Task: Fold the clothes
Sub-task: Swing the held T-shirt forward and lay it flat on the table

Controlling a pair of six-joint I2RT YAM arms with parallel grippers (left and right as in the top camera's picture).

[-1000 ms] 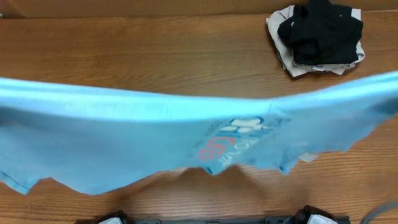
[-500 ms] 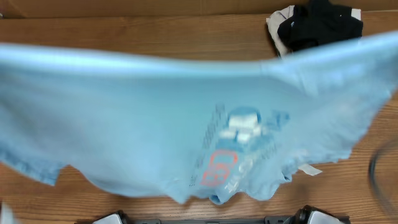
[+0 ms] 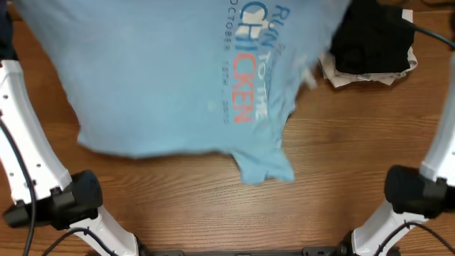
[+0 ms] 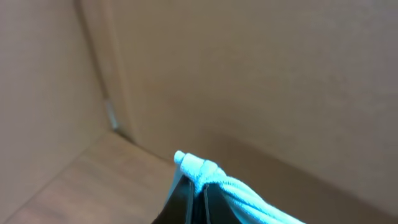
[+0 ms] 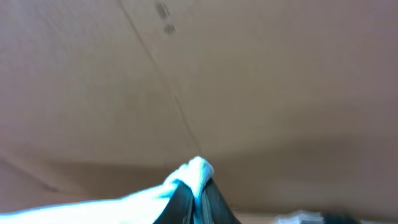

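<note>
- The left arm [image 3: 28,163] and right arm [image 3: 419,178] are standing either side of the T-shirt [image 3: 163,78], at its near end.
- The T-shirt is hanging wide above the table [image 3: 341,149], lettering facing up and a sleeve trailing from its near edge.
- The left gripper [image 4: 198,190] is pinching a bunched fold of the T-shirt, jaws narrow around it.
- The right gripper [image 5: 198,196] is clamping another bunched fold likewise.
- Right of the T-shirt, a black garment [image 3: 373,39] is lying on a beige garment [image 3: 359,77].
- Beyond the T-shirt, a cardboard wall [image 4: 249,74] is filling both wrist views.
</note>
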